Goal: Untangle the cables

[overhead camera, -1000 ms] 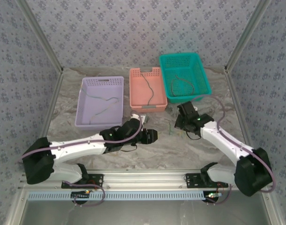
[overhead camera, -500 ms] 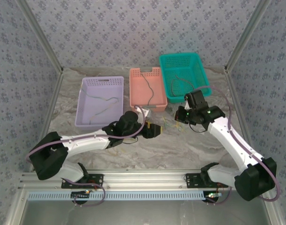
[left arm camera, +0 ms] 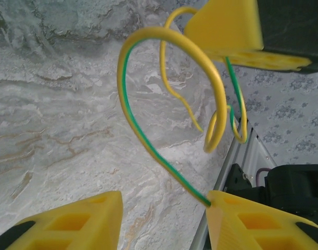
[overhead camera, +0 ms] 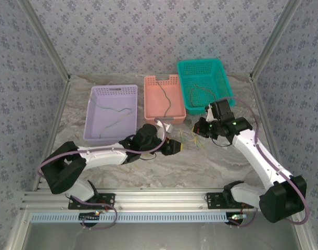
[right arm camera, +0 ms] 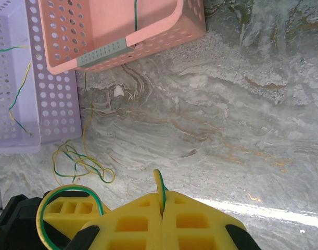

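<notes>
Arcing through the air between the two grippers, a yellow-green cable (left arm camera: pixel 123 78) is curling into a couple of loops. The right gripper (right arm camera: pixel 162 205) is pinching one stretch of it between fingers pressed tight together, with a short tip poking out above them. The left gripper (left arm camera: pixel 164 219) is standing with its jaws well apart. The cable's far end is touching one finger's inner corner, and it seems merely to rest there. A loose tangle (right arm camera: pixel 80 161) of similar wire is lying on the table (right arm camera: pixel 242 104), just beside the purple basket (right arm camera: pixel 54 109). The pink basket (right arm camera: pixel 96 31) is holding a green wire (right arm camera: pixel 136 15), which is running off the picture's top edge.
</notes>
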Available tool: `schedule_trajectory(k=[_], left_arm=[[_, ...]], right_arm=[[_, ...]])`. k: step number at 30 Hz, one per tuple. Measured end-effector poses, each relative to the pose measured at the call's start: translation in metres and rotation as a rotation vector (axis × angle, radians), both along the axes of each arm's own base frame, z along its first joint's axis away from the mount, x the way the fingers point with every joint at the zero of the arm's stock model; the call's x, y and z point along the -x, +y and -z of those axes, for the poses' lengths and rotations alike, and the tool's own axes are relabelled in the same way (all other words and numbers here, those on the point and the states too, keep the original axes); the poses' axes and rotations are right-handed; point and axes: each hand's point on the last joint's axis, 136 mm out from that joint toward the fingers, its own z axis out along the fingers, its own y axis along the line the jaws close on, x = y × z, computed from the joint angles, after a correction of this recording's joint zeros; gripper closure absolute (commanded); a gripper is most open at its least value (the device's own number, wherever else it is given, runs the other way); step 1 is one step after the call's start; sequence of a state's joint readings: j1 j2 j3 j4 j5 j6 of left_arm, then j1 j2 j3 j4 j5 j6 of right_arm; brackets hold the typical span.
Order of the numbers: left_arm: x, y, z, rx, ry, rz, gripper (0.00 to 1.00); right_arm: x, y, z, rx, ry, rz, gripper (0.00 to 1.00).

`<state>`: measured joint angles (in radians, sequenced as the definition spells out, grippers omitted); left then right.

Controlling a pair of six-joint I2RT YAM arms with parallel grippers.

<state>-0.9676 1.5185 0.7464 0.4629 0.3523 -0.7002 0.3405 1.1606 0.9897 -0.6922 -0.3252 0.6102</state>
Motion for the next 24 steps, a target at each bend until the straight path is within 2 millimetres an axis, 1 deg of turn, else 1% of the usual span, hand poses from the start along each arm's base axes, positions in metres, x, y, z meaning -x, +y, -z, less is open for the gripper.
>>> schedule_trajectory(k=[4, 6, 7, 9, 10, 13, 16, 18, 20, 24], left_arm=[[-0.004, -0.006, -0.007, 0.023, -0.005, -0.003, 0.66], [-0.005, -0.008, -0.01, 0.034, -0.007, -0.005, 0.72], [-0.006, -0.008, -0.011, 0.039, -0.008, -0.006, 0.78], [-0.006, -0.009, -0.012, 0.043, -0.01, -0.006, 0.95], [-0.007, -0.009, -0.013, 0.046, -0.008, -0.008, 1.0], [-0.011, -0.01, -0.018, 0.049, -0.018, -0.028, 1.0], [-0.017, -0.006, -0.017, 0.036, -0.026, -0.065, 1.0], [-0.021, 0.0, -0.018, 0.024, -0.029, -0.093, 1.0], [-0.024, 0.01, -0.019, 0.008, -0.028, -0.125, 1.0], [-0.03, 0.025, -0.026, -0.008, -0.027, -0.167, 1.0]], right_arm=[[0.002, 0.001, 0.003, -0.012, 0.006, -0.006, 1.0], [0.004, 0.002, 0.004, -0.016, 0.009, -0.009, 1.0], [0.005, 0.002, 0.005, -0.018, 0.011, -0.012, 1.0], [0.006, 0.003, 0.006, -0.024, 0.013, -0.016, 1.0], [0.006, 0.003, 0.007, -0.025, 0.012, -0.016, 1.0], [0.008, 0.003, 0.008, -0.027, 0.015, -0.017, 1.0], [0.006, 0.002, 0.006, -0.032, 0.007, -0.012, 1.0], [0.005, 0.0, 0.006, -0.032, 0.007, -0.005, 1.0], [0.004, -0.001, 0.007, -0.031, 0.008, -0.002, 1.0], [-0.002, 0.001, 0.005, -0.03, 0.012, -0.003, 1.0]])
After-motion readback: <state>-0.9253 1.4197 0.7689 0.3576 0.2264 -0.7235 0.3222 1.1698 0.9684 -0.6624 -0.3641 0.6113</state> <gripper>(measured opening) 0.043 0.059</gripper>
